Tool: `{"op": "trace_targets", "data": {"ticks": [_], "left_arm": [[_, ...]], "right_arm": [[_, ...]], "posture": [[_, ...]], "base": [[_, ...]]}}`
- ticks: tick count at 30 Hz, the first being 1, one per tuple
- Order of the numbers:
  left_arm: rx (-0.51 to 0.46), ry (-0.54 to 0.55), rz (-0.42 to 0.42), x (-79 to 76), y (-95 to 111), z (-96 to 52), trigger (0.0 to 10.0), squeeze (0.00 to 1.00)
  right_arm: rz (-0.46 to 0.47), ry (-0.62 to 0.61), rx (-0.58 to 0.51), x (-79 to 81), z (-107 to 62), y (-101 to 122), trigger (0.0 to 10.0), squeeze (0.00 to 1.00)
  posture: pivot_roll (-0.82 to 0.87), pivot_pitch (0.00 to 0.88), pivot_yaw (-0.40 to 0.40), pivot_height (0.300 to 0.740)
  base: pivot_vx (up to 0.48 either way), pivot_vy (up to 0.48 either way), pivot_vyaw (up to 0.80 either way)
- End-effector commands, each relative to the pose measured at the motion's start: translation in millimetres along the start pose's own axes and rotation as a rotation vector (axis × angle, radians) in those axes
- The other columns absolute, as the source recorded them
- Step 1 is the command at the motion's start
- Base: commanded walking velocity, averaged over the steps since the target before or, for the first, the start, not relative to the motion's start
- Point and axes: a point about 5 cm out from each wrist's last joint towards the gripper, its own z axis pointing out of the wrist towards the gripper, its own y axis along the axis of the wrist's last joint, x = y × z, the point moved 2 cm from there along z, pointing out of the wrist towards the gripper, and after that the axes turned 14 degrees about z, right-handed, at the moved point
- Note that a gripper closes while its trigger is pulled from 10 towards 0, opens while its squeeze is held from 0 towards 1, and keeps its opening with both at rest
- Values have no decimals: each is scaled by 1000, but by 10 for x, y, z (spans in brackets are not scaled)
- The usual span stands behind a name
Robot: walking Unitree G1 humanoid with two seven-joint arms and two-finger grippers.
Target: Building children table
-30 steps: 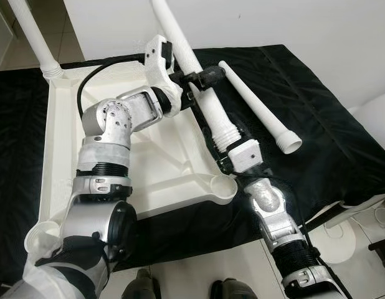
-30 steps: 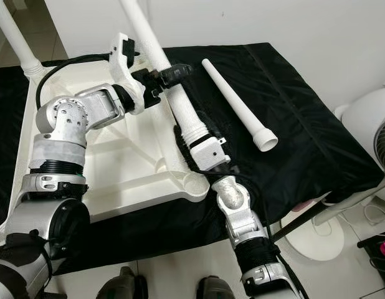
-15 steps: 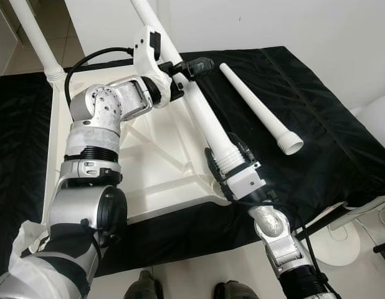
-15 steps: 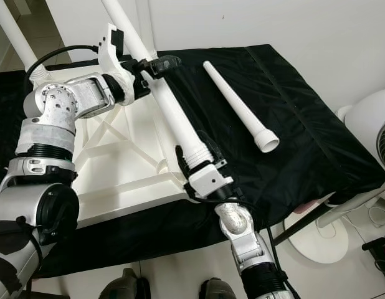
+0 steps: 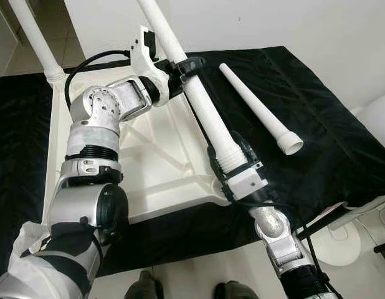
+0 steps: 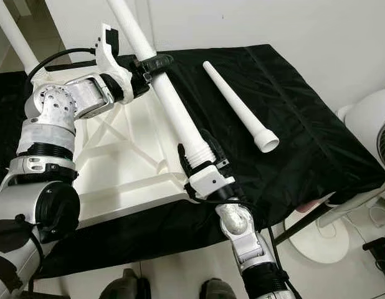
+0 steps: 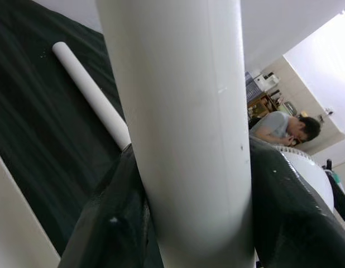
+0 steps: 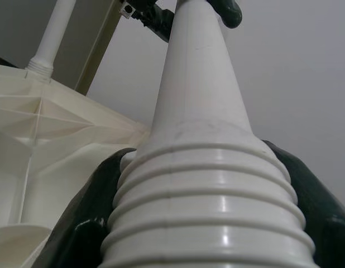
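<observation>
The white table top [image 5: 156, 144] lies upside down on a black cloth [image 5: 317, 124]. One white leg [image 5: 38, 43] stands in its far left corner. Both grippers carry a second leg [image 5: 202, 99], tilted over the top's right side. My left gripper [image 5: 187, 65] is shut on its shaft, with black fingers [image 7: 105, 223] on either side. My right gripper [image 5: 233, 156] is shut on the ribbed threaded end [image 8: 206, 195], just above the near right corner socket [image 5: 211, 187]. A third leg [image 5: 258, 109] lies loose on the cloth to the right.
The cloth-covered table ends close to my feet and drops off at the right. A white fan [image 6: 373, 124] with a round base [image 6: 311, 240] stands on the floor at the right. A wall runs behind. A person [image 7: 284, 127] sits far off.
Both grippers have shifted the held leg a little near the top's near right corner. Its threaded end came down toward the socket and it now stands steeper.
</observation>
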Motion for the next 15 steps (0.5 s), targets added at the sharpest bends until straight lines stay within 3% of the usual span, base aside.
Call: {"op": "trace_targets", "data": {"ticks": [1,2,3,4,5,6,7,12,15], "left_arm": [[-29,1,22,3,94,2,0,0],[-24,6,17,15,93,4,0,0],[-24,6,17,15,93,4,0,0],[-18,5,9,18,92,7,0,0],[-18,5,9,18,92,7,0,0],[-14,4,9,19,96,9,2510,0],[-9,5,2,21,98,12,10000,0],[-19,38,1,75,143,1,10000,0],[-48,86,14,162,241,-40,10000,0]], "right_arm": [[-6,24,-31,51,28,47,10000,0],[13,17,-37,59,39,52,10000,63],[13,17,-37,59,39,52,10000,63],[34,9,-41,61,47,57,10000,910],[34,9,-41,61,47,57,10000,910],[55,1,-47,60,52,63,10000,1000],[73,-3,-48,61,56,66,10000,1000],[129,-45,-47,25,68,68,10000,1000],[246,-113,-30,-47,86,54,10000,1000]], "posture": [[-97,10,76,740],[-95,9,78,740],[-95,9,78,740],[-95,9,78,740],[-95,9,78,740],[-95,9,78,740],[-93,7,78,740],[-94,6,81,740],[-97,5,82,740]], "base": [[0,0,0],[0,0,0],[0,0,0],[0,0,0],[0,0,0],[0,0,0],[0,0,0],[0,0,0],[0,0,0]]}}
